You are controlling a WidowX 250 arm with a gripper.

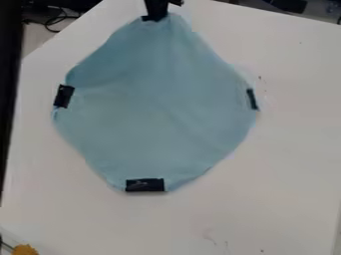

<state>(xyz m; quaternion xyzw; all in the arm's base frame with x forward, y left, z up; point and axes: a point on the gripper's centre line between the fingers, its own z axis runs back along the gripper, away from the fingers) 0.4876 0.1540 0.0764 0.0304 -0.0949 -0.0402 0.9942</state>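
One blue cloth, one gripper touching it

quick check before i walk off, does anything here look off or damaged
Mildly: the blue cloth's black patch at picture right shows much narrower than the bottom one, perhaps from a curled edge. The white table has small dark specks and faint scuffs. No tear shows.

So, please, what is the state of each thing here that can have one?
Blue cloth: spread out, lightly creased.
Black patches: on the cloth's left, right and bottom edges.
Claw: at the cloth's top corner.
White table: marked with small dark spots.
Black cable: loosely curved.
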